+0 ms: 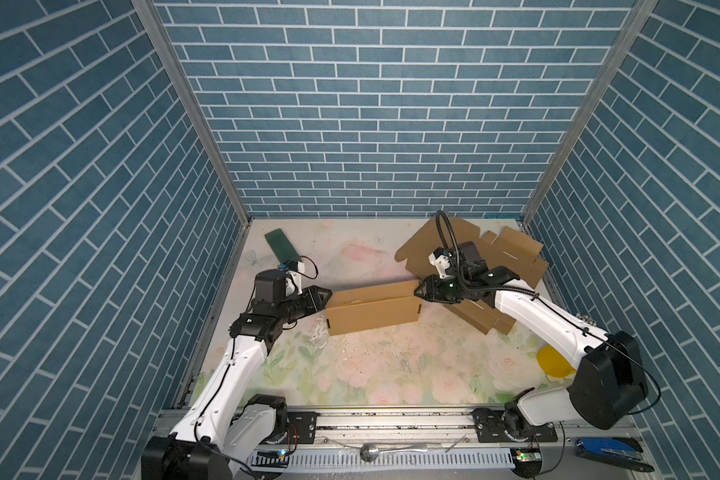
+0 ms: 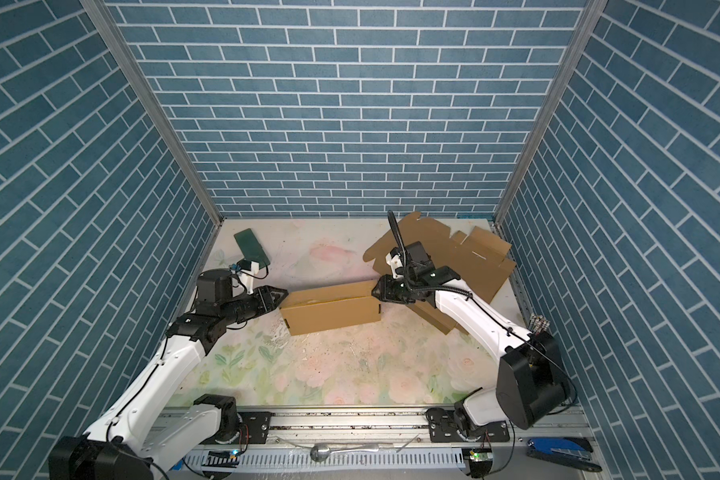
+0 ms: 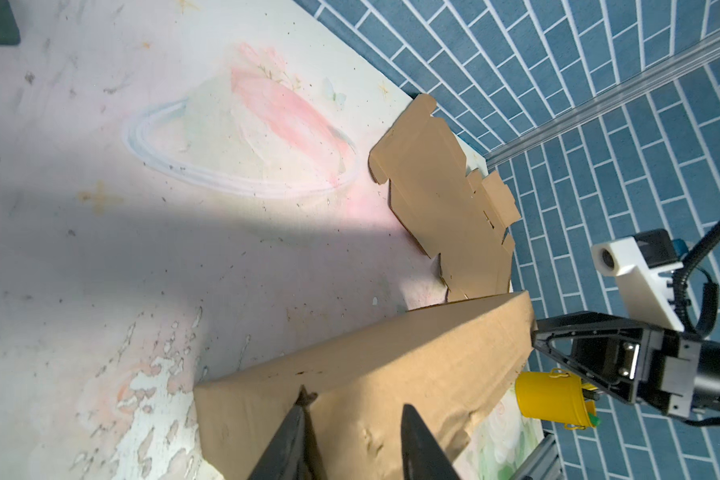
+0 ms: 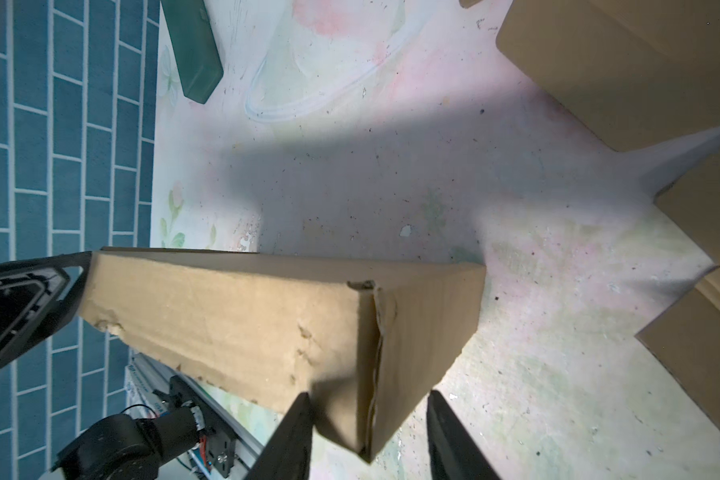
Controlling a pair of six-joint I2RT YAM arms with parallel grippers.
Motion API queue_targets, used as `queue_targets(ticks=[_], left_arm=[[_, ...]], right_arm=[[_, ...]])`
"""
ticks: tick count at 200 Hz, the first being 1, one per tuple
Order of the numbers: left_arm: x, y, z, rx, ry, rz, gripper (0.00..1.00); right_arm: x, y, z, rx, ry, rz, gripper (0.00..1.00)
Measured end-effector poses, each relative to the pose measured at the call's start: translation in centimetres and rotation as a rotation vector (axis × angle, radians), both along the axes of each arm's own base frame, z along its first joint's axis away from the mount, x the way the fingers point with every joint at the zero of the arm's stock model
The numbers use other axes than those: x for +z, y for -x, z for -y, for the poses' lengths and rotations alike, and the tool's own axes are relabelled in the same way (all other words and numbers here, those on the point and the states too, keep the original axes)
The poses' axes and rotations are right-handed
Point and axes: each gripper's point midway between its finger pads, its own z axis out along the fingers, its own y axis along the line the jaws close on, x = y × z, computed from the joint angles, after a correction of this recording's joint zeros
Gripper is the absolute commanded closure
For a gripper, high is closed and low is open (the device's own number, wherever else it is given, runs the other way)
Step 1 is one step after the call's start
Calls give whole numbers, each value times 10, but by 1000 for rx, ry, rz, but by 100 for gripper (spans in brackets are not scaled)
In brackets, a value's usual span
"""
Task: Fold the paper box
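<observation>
Nearest, the left gripper (image 3: 354, 406) is seen part-open astride one end of the box (image 1: 373, 313), no clamp evident; the right gripper (image 4: 368, 394) likewise at the opposite end. The box lies on the surface (image 1: 391, 365) between them, open along its top. Folding is judged nearly complete; release remains.

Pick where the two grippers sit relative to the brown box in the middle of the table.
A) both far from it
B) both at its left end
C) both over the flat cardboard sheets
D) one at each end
D: in a top view the left gripper is at the left end of the box and the right gripper at its right end.
</observation>
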Motion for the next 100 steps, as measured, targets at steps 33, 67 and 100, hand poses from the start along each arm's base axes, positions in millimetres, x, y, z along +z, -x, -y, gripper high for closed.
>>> queue_targets(ticks=[33,67,100], left_arm=[[0,16,-5,17,-11,10,55],[0,20,-8,35,-12,9,50],[1,20,-8,36,-14,5,50]], right_arm=[[-7,20,-5,32,3,84,43],[-35,44,-7,95,48,42,31],[-74,84,9,160,132,-119,24]])
